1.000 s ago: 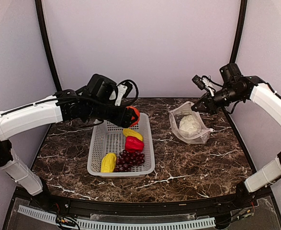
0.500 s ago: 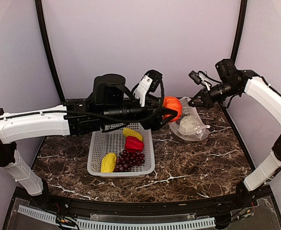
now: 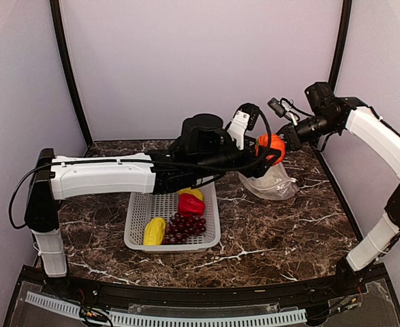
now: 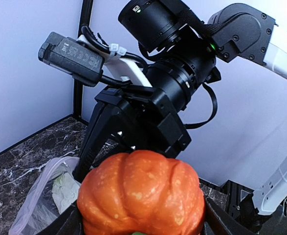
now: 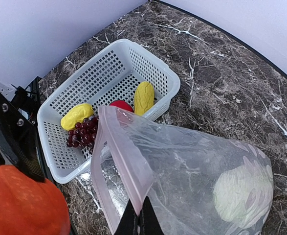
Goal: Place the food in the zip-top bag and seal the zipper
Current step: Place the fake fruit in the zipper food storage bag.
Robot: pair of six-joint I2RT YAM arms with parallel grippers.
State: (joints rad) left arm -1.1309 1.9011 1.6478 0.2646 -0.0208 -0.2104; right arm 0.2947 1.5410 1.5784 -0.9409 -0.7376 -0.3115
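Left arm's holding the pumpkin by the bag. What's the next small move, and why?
Probably ease the left tool forward until the pumpkin sits over the open bag, before releasing. The right tool pinches its rim up, mouth open, and the pumpkin is just outside it.

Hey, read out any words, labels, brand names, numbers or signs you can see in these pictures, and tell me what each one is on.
Raised lettering on the side of the black camera module mounted on the right arm, seen from the left wrist: too blurred to read.
Nothing else: no words, numbers or signs show on the basket, the zip-top bag or the orange pumpkin.
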